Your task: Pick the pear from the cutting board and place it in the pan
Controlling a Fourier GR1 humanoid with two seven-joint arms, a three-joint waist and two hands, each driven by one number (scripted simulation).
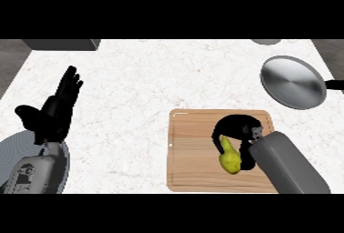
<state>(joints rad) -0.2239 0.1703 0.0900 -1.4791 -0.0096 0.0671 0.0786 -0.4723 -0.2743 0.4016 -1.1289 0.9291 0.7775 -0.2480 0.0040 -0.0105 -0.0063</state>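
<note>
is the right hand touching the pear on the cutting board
Touching. The head view shows the right hand curled over the pear, its fingers wrapping the narrow upper end with no gap, above the cutting board.

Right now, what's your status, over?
Right robot hand curled on yellow pear, on wooden cutting board. Left robot hand open, resting. Round steel pan unobstructed.

Kitchen, white marble counter (pixel 148 82), wooden cutting board (pixel 194 150), steel pan (pixel 293 82)
</note>
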